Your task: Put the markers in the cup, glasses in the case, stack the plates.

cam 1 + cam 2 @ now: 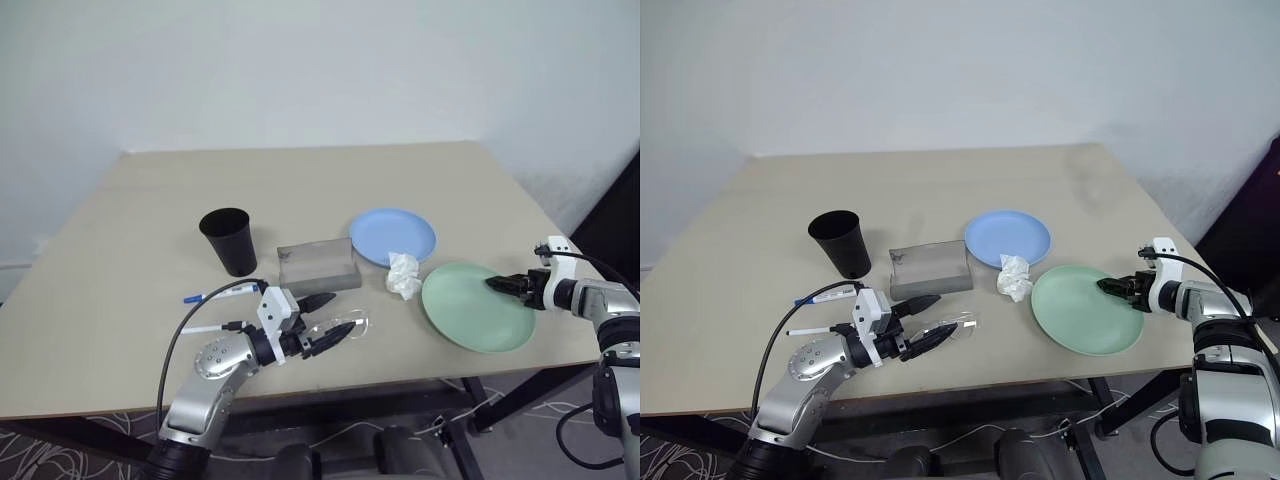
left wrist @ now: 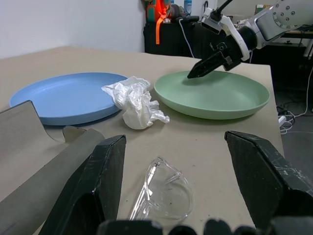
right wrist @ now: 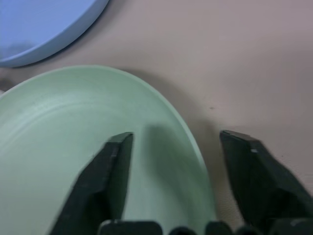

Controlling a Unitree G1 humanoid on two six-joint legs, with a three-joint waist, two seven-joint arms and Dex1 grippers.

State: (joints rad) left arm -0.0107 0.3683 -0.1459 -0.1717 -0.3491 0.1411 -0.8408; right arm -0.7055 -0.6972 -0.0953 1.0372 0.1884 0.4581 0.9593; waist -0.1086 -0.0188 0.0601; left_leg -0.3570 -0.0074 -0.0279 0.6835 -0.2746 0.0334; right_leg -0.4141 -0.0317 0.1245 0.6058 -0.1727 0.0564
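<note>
- While the right gripper [image 3: 171, 161] is held spread astride the mint green plate's [image 1: 470, 310] rim, one finger is seen inside it, one outside.
- The left gripper [image 1: 335, 320] is held wide around the glasses [image 2: 164, 193] on the table [image 1: 120, 250].
- The light blue plate [image 1: 385, 232] is found beyond the tissue [image 1: 404, 275]; the case [image 1: 318, 264], cup [image 1: 229, 240] and markers [image 1: 222, 294] lie further left.

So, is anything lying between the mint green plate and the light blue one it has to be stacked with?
Yes: a crumpled white tissue lies on the table between the round mint green plastic plate and the round light blue plastic plate, at the blue plate's near rim. The right pincer straddles the green plate's rim.
</note>
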